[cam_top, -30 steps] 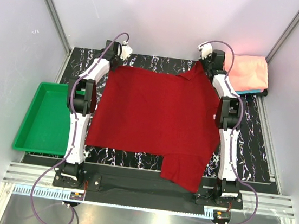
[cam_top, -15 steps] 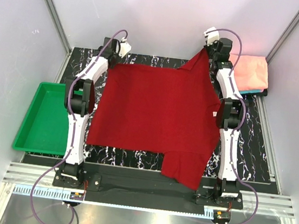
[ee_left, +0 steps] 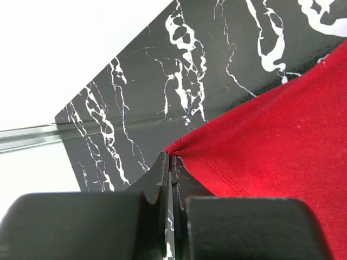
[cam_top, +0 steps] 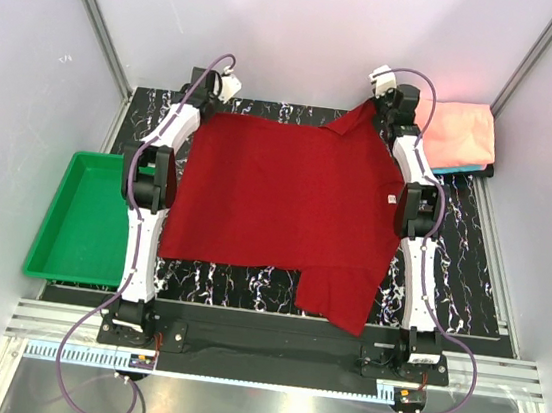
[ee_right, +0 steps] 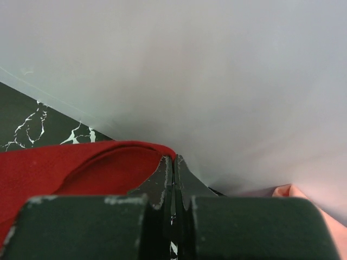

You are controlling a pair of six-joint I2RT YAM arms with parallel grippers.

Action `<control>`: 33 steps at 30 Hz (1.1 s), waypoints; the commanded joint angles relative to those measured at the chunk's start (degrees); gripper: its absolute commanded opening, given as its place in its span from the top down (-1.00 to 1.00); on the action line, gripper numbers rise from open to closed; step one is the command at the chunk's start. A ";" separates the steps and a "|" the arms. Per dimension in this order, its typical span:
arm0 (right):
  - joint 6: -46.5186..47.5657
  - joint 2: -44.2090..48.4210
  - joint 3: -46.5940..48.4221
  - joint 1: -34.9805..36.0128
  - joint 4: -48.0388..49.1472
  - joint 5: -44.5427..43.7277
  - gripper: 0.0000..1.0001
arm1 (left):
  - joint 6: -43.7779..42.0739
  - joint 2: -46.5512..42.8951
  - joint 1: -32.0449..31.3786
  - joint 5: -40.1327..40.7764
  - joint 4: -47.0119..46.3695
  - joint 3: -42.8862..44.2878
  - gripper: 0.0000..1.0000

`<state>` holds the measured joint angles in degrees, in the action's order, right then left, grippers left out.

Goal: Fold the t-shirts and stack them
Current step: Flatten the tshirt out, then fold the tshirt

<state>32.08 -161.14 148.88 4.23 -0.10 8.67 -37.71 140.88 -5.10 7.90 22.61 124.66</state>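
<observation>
**Item 1. Dark red t-shirt** (cam_top: 286,203). Spread open and mostly flat across the middle of the top view. It covers most of the table (cam_top: 471,261), a black surface with white marbling. One short sleeve lies at the lower right of the body, reaching toward the bottom edge of the table. The upper right part of the cloth is drawn to a point where it meets a pincer.

**Item 2. Left pincer** (cam_top: 208,105). At the upper left corner of the shirt. In the left wrist view its jaws (ee_left: 169,162) are pressed together on the hemmed edge of the red cloth (ee_left: 282,135), with marbled table (ee_left: 217,65) behind.

**Item 3. Right pincer** (cam_top: 377,106). At the upper right of the shirt, near the back wall (cam_top: 308,29). In the right wrist view its jaws (ee_right: 173,162) are closed on a fold of red cloth (ee_right: 65,168), with pale wall filling the upper frame.

**Item 4. Salmon-pink t-shirt** (cam_top: 461,134). Folded into a rectangle in the upper right corner of the table, just beside the right pincer and apart from the red shirt. An edge of it shows at the lower right of the right wrist view (ee_right: 303,197).

**Item 5. Teal t-shirt** (cam_top: 462,170). Only a thin strip shows, under the lower edge of the salmon-pink one.

**Item 6. Green tray** (cam_top: 83,218). At the left edge of the table, beside the left arm.
</observation>
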 commanded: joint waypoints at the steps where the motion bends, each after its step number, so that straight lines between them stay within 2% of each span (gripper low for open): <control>1: 0.79 5.30 -1.82 -0.10 4.32 0.21 1.00 | -1.13 -1.92 0.18 -0.51 -2.22 0.32 1.00; 8: -1.49 17.15 -15.17 -0.01 -3.32 0.91 1.00 | -3.06 -5.43 -0.17 -5.79 5.16 -2.04 1.00; 19: -1.14 25.96 -24.50 -0.01 -5.70 -0.49 1.00 | -1.13 -8.25 0.27 -6.67 3.58 -2.84 1.00; 33: -0.70 40.72 -40.77 -0.10 -7.46 -0.05 1.00 | -0.52 -16.25 2.73 -6.67 -0.20 -12.42 1.00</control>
<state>31.64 -126.87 109.56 4.23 -8.08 8.58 -39.00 129.43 -3.55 2.09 25.69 113.60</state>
